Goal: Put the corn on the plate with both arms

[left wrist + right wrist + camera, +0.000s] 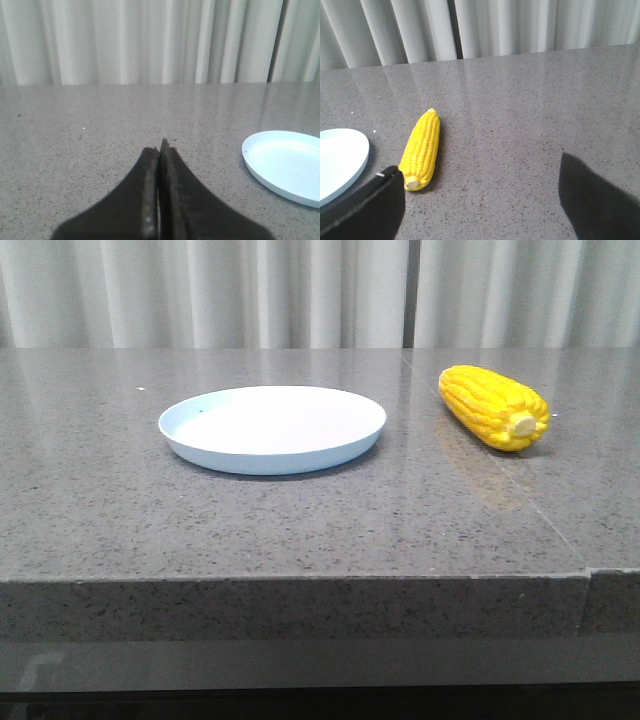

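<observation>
The yellow corn (493,405) lies on the grey table to the right of the pale-blue plate (272,427), its pale stub end toward the front. No arm shows in the front view. In the right wrist view the corn (422,148) lies ahead of my open right gripper (479,175), just past one fingertip, and the plate's edge (340,162) shows beside it. In the left wrist view my left gripper (160,150) is shut and empty over bare table, with the plate (287,165) off to one side.
The grey speckled stone table (300,530) has its front edge close to the camera. A seam (530,505) runs through the tabletop on the right. Pale curtains (300,290) hang behind the table.
</observation>
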